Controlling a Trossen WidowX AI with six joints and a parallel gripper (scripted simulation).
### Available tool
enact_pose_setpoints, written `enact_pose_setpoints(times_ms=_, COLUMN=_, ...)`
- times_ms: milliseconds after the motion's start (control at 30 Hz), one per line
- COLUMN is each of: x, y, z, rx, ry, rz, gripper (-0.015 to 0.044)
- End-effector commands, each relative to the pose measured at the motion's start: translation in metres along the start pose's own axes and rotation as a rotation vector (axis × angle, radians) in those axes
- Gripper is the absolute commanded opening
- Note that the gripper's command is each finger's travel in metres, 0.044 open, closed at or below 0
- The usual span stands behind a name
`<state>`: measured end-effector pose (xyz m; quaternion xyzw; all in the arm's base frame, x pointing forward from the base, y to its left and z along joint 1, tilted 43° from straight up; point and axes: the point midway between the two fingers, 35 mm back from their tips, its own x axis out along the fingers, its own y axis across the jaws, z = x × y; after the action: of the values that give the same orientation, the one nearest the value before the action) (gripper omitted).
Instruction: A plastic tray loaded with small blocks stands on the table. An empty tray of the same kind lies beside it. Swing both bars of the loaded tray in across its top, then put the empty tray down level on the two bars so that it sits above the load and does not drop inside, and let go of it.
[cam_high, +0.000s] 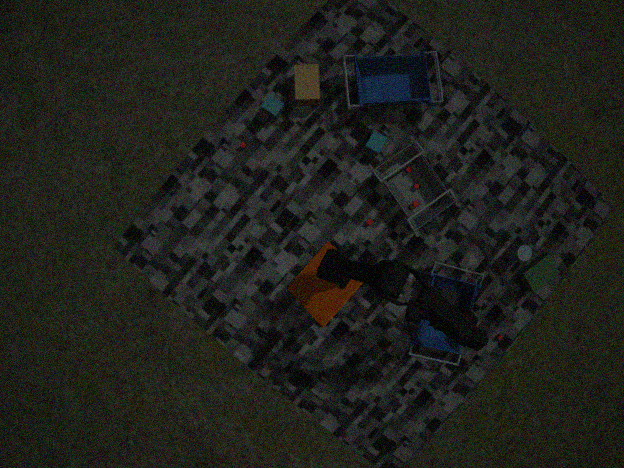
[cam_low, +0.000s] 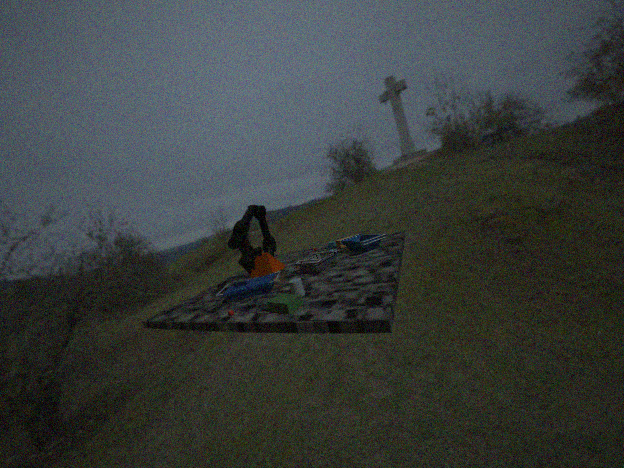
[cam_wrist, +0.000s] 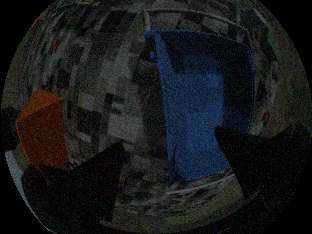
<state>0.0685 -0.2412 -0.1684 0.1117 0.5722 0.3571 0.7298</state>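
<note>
Claw: held wide open, nothing gripped, positioned above the empty blue tray.
Empty blue tray: seen at 4 o'clock on the tabletop.
Loaded tray: found near 2 o'clock, red blocks inside.

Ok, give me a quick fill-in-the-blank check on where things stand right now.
1. The gripper hangs over the ____ tray with white wire bars.
2. Its fingers are ____, with nothing between them.
3. The small blocks inside the grey loaded tray are ____ in colour.
4. The arm's base sits on an ____ square.

Missing words: blue; open; red; orange
</note>
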Motion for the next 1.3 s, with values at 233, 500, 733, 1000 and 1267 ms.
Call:
enact_pose_setpoints(times_ms=233, x=0.018, y=0.0, z=-0.004, rx=0.034, ry=0.002, rz=0.005, gripper=0.044)
enact_pose_setpoints(times_ms=500, x=0.071, y=0.0, z=-0.004, rx=0.034, ry=0.002, rz=0.005, gripper=0.044)
enact_pose_setpoints(times_ms=733, x=0.087, y=0.002, z=-0.004, rx=0.033, ry=0.002, rz=0.005, gripper=0.044)
enact_pose_setpoints(times_ms=1000, x=0.087, y=0.002, z=-0.004, rx=0.033, ry=0.002, rz=0.005, gripper=0.0396)
enact_pose_setpoints(times_ms=1267, x=0.087, y=0.002, z=-0.004, rx=0.033, ry=0.002, rz=0.005, gripper=0.0279)
